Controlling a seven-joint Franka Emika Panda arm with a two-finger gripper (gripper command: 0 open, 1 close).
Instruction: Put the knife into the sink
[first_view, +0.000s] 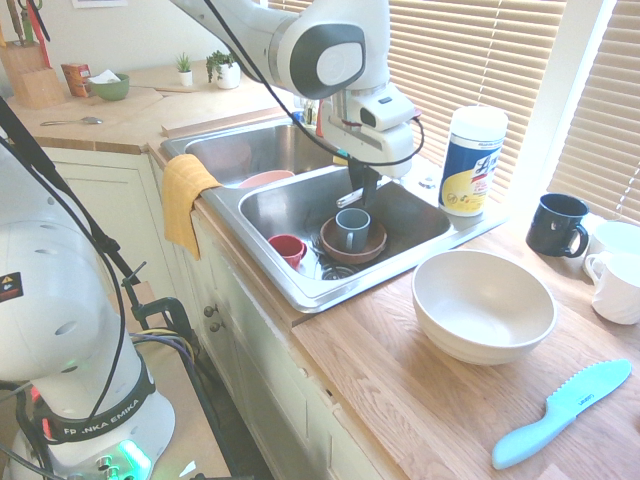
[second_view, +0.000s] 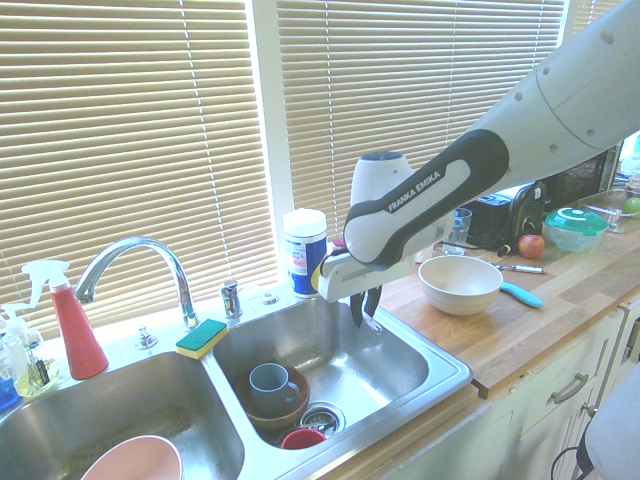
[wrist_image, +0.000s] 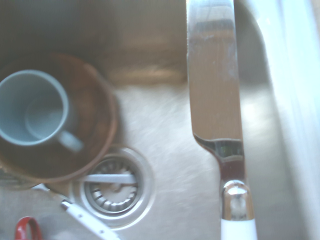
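Kitchen w/ butcher-block counter (first_view: 400, 390) and window blinds behind. Going left to right in the first exterior view: yellow cloth (first_view: 184, 200) draped over the sink (first_view: 300, 290) front edge; far basin holds a pink bowl (first_view: 266, 179); near basin has a red cup (first_view: 288, 248), then a grey-blue mug (first_view: 352, 228) sitting inside a brown bowl (first_view: 352, 243). Gripper (first_view: 358, 197) hangs over the near basin, just above and behind the mug, fingers clamped on the knife (first_view: 350, 196), which slants down toward the basin floor. Knife isn't touching the basin floor as far as can be seen. Wrist view: knife (wrist_image: 216, 100) runs lengthwise over the steel floor beside the drain (wrist_image: 112, 187), blade silver, handle end white; mug (wrist_image: 32, 107) in brown bowl off to one side. Further right on the counter: wipes canister (first_view: 472, 160) just past the sink corner, large white bowl (first_view: 484, 305), dark mug (first_view: 556, 224), white mugs (first_view: 615, 270), and a teal serrated knife (first_view: 562, 412) near the front edge. Second exterior view shows the gripper (second_view: 366, 309) over the basin nearest the counter, w/ faucet (second_view: 135, 275) and sponge (second_view: 202, 338) on the divider ledge.
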